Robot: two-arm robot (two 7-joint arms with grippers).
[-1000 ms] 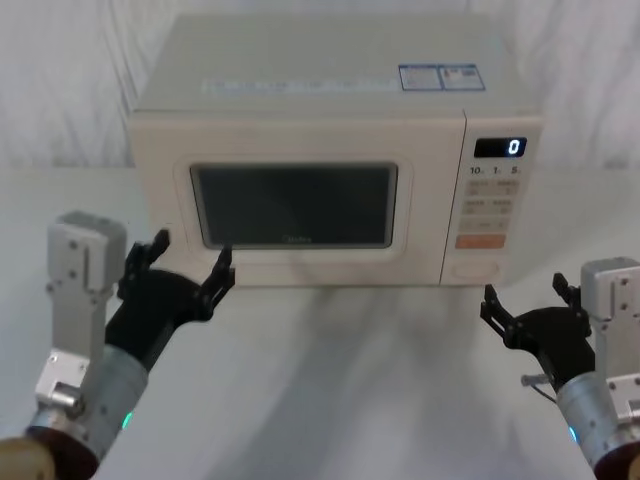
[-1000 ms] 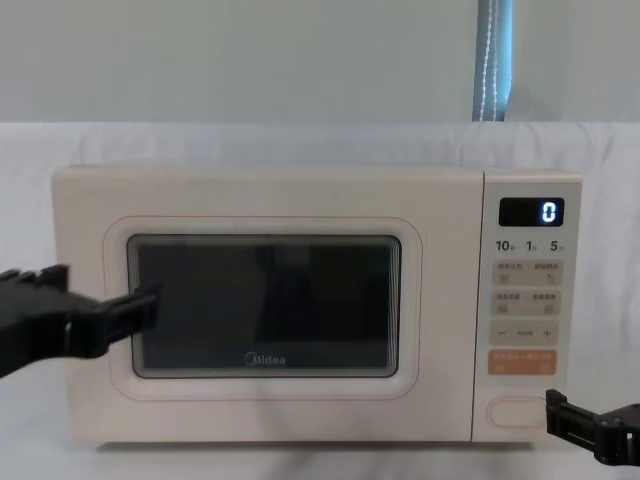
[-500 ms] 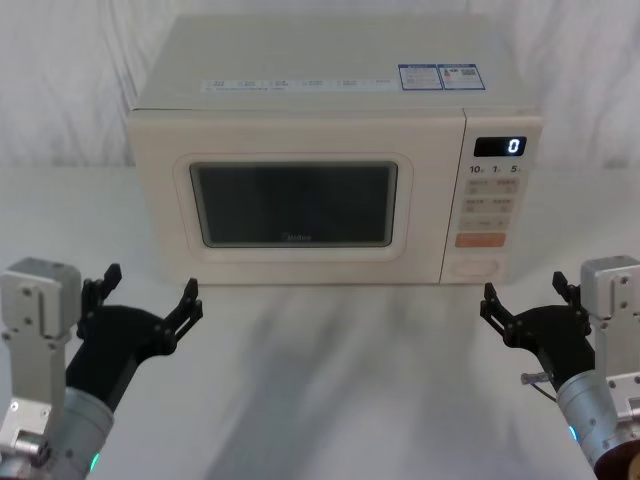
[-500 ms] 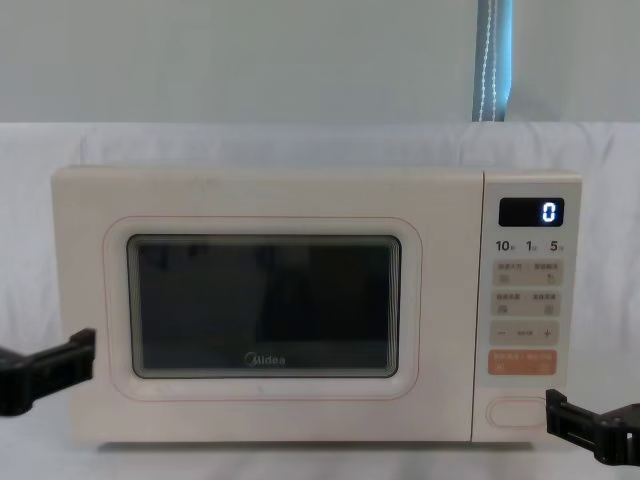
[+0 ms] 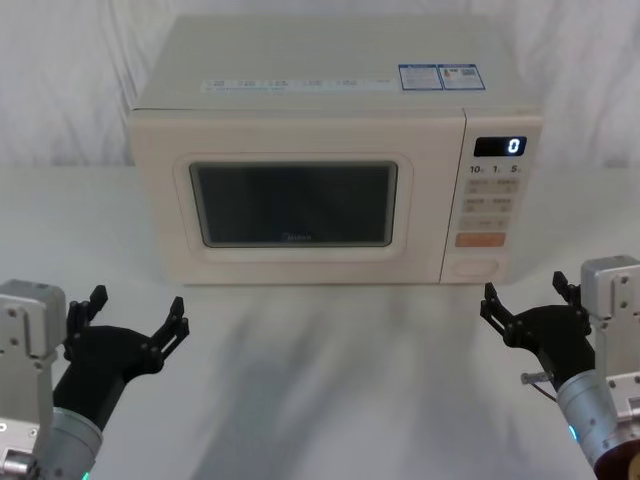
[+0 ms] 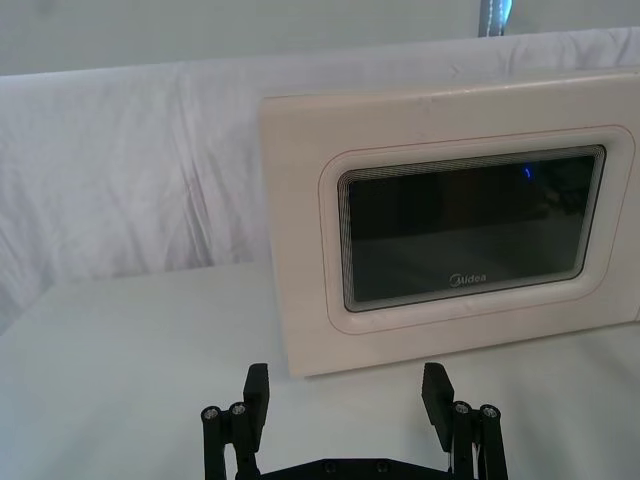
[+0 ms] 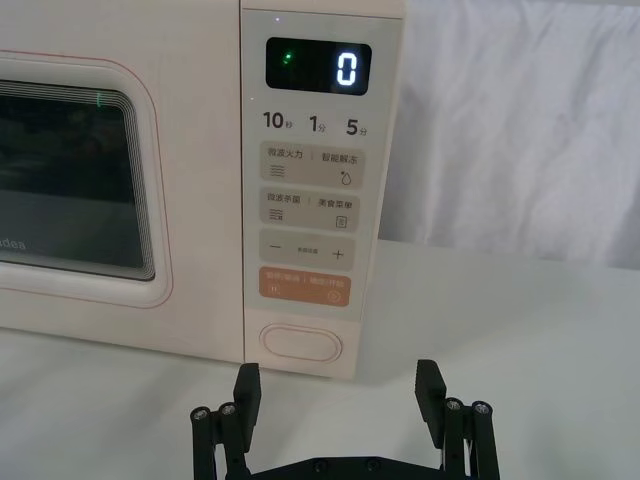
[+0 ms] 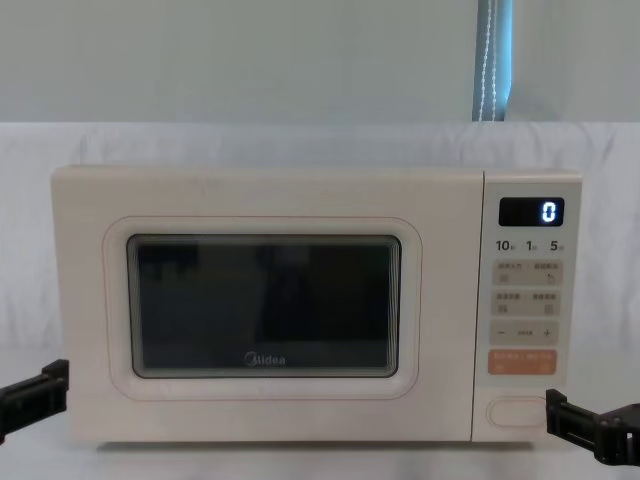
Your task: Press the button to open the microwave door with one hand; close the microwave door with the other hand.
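Observation:
The cream microwave [image 5: 330,110] stands at the back of the white table, and its door [image 5: 295,205] with the dark window is shut flush. The pill-shaped button [image 5: 476,268] sits at the bottom of the keypad strip, below the orange key; it is also the button [image 7: 300,343] in the right wrist view and the button [image 8: 515,411] in the chest view. My left gripper [image 5: 130,323] is open, low at the front left, apart from the door [image 6: 470,235]. My right gripper [image 5: 530,305] is open at the front right, a short way before the button, touching nothing.
A white cloth hangs as a backdrop behind the oven. The display [image 7: 318,68] shows a 0. Bare tabletop lies between the two grippers and in front of the door.
My left gripper has drawn back from the door's lower left corner, down and toward me, to the front left of the table. The right gripper and the shut door have not moved.

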